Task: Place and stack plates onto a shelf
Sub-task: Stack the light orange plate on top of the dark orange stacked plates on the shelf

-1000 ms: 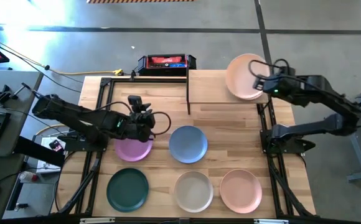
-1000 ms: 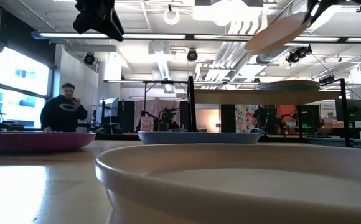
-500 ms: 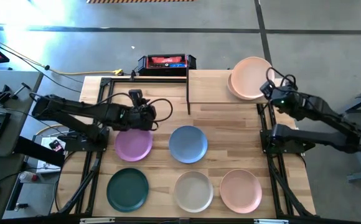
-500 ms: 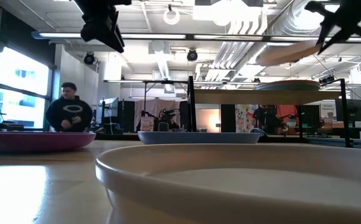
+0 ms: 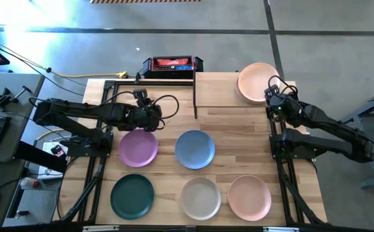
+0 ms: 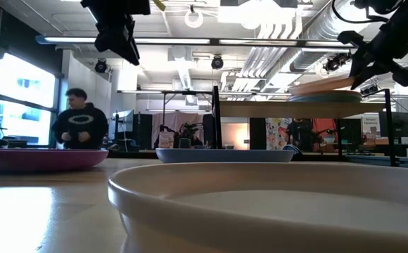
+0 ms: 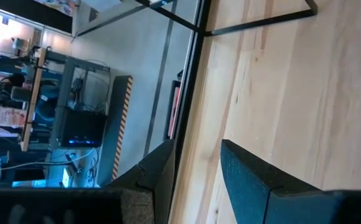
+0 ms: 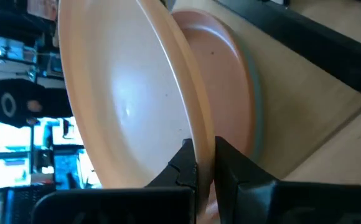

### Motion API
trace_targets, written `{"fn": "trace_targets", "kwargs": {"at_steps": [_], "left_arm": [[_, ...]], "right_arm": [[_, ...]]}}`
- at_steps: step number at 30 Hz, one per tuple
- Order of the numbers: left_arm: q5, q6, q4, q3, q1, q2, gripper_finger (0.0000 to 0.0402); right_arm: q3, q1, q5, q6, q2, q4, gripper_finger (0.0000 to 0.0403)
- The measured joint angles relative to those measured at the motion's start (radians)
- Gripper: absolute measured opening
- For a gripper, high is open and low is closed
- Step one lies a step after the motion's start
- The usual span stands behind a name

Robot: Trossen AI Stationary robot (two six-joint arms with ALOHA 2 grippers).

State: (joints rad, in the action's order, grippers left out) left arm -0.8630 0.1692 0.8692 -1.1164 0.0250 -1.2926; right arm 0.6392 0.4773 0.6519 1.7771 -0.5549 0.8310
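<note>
Right pincer [image 8: 204,163] pinches peach plate [image 8: 118,93] atop shelf [image 5: 216,90] stack (seemingly touching).

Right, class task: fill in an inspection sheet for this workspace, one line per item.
Surface: wooden table, five plates lying on it.
Job's things: purple plate, blue plate, dark green plate, cream plate, pink plate; shelf carrying a stack.
Clutter: red and black box behind the table.
Grippers: right gripper shut on peach plate at the stack; left gripper open above the table.
Cables: yellow cable.
Surroundings: person.
</note>
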Motion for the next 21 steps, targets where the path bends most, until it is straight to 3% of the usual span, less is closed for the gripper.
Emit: {"fn": "trace_targets", "kwargs": {"at_steps": [21], "left_arm": [[0.054,-0.001,0.001,0.0,-0.053,0.0,0.0119]], "right_arm": [[0.002,0.041,-0.043,0.059,-0.107,-0.052,0.0017]]}}
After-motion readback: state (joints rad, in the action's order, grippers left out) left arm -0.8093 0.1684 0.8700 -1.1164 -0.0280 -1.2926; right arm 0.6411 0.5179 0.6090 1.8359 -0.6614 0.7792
